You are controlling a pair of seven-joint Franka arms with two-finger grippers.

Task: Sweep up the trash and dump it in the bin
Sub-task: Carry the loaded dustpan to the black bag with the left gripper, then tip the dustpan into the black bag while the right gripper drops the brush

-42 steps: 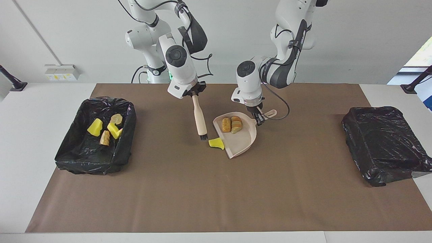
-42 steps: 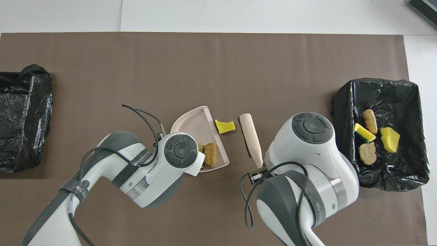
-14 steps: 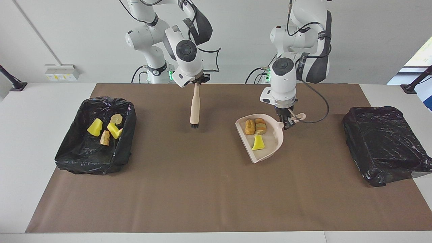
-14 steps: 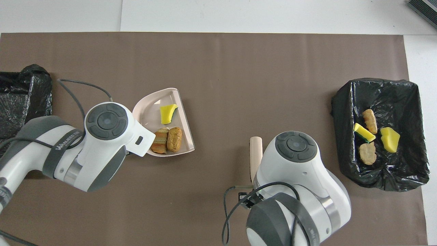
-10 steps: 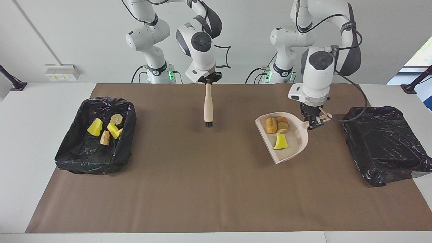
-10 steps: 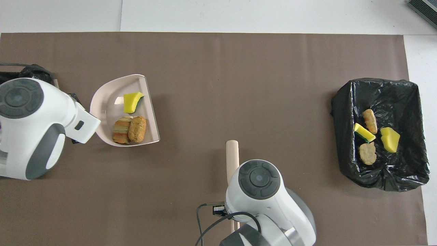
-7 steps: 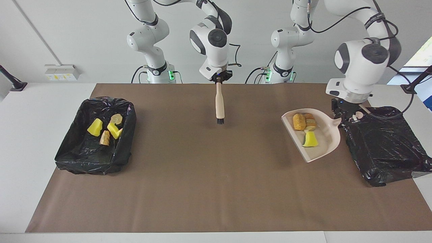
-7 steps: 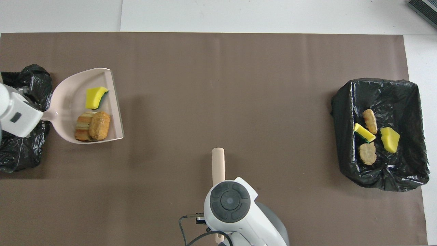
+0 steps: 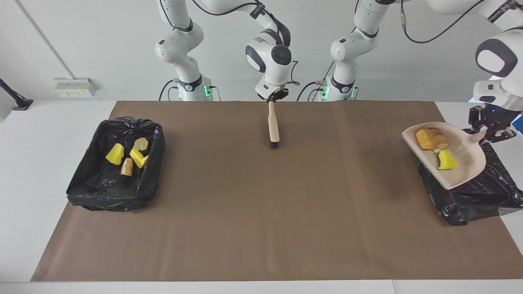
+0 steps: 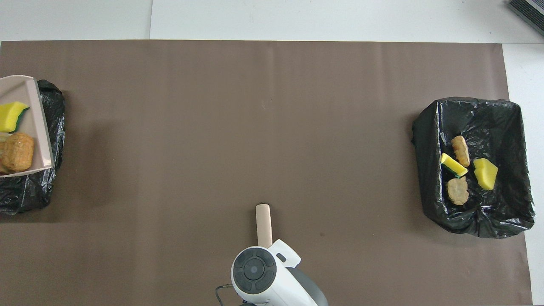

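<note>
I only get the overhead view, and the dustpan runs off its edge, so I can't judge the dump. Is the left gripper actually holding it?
Observer: Yes. In the facing view the left gripper is shut on the dustpan by its handle.
Operator: Is the pan over the bin?
Observer: It hangs in the air over the black-lined bin at the left arm's end of the table.
Operator: And the right gripper? Its wrist hides it from me.
Observer: The right gripper is shut on the brush, which hangs bristles down over the mat.
</note>
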